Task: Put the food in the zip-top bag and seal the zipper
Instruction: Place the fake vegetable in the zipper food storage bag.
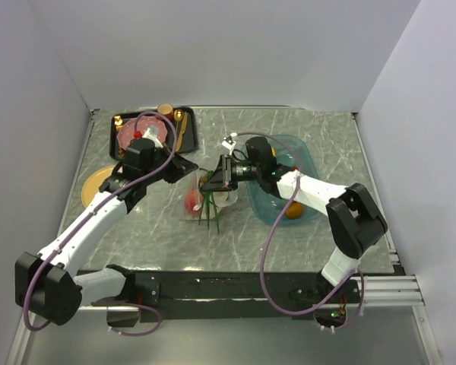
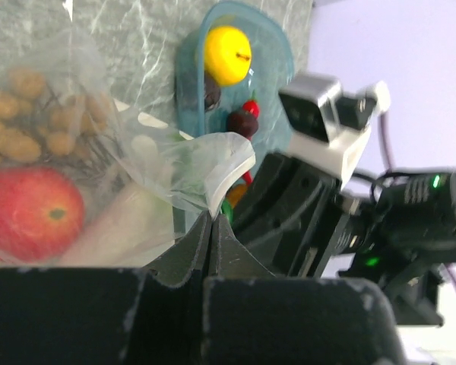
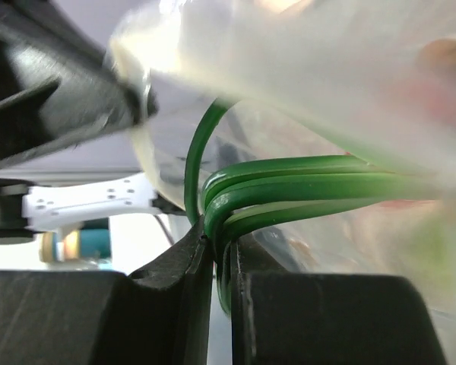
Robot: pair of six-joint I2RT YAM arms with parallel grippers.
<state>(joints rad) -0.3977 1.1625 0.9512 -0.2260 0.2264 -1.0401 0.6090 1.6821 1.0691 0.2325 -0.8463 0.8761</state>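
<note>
Two pincers meet mid-table: your left gripper (image 2: 210,219) is closed tight on the zipper (image 2: 226,173) of the zip-top bag (image 2: 99,99), your right gripper (image 3: 219,239) clamped on glossy green leaves (image 3: 311,186). Bag mouth faces the teal tray (image 1: 305,156); red apple (image 2: 30,213) inside. Grey veined marble table (image 1: 334,137), plain white walls (image 1: 213,53).

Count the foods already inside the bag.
3 in the bag: red apple, nut cluster next to it, white piece on its other side. Green leaves sit in the right gripper; more may be hidden.

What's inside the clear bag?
A red apple, a brown nut cluster and a white piece show through the bag. Anything beneath them is hidden. The right gripper pinches green leaves nearby.
</note>
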